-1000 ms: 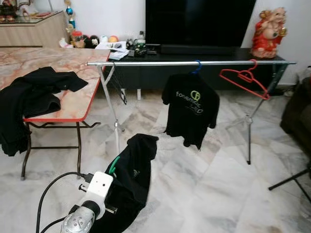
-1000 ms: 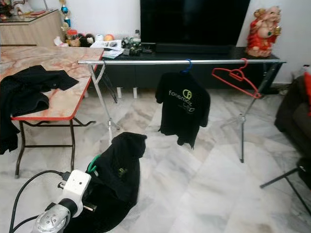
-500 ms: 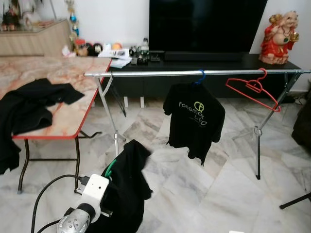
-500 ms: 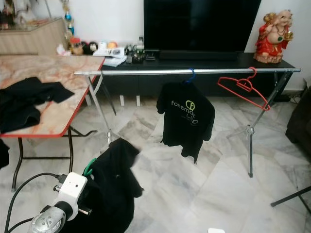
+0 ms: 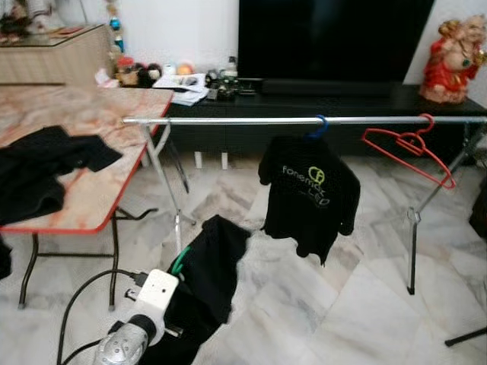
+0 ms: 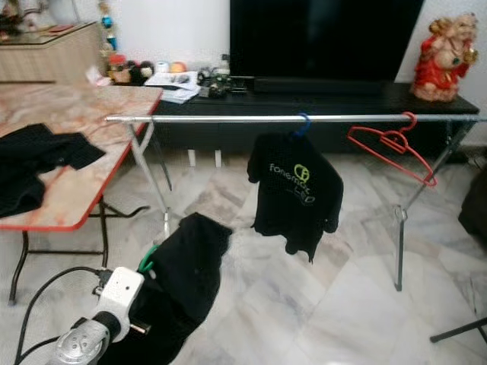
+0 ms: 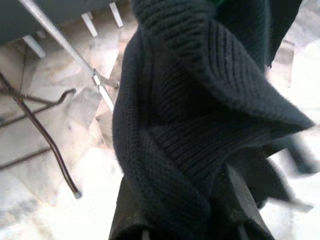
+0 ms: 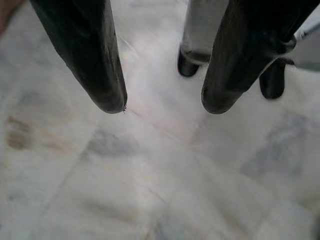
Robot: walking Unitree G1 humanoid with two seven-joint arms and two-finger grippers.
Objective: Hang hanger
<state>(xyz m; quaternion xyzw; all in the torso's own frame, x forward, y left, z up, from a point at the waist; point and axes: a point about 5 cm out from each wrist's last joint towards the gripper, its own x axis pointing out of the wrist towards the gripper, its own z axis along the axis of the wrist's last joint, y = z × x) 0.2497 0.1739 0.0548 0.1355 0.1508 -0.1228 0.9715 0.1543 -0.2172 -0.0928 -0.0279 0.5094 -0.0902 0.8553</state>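
Observation:
A black garment [image 5: 207, 270] on a green hanger [image 5: 179, 260] hangs from my left gripper [image 7: 185, 225] low at the front left, and its knit cloth covers most of the fingers. My left arm's white wrist camera [image 5: 157, 292] sits just left of it. Ahead runs a silver clothes rail [image 5: 228, 120] on folding legs. A black printed T-shirt [image 5: 310, 199] on a blue hanger [image 5: 318, 126] hangs at the rail's middle. An empty red hanger [image 5: 411, 146] hangs further right. My right gripper [image 8: 162, 107] is open over the marble floor [image 8: 125, 180].
A marble-top table with a red edge [image 5: 91, 122] stands to the left with black clothes [image 5: 38, 167] on it. Behind the rail are a dark TV cabinet [image 5: 327, 91] and a red figurine [image 5: 455, 61]. A black stand leg [image 5: 466, 336] lies at the right.
The whole picture has shifted, so the camera moved; the rail now sits lower and nearer in the picture. The black garment stays held in my left gripper.

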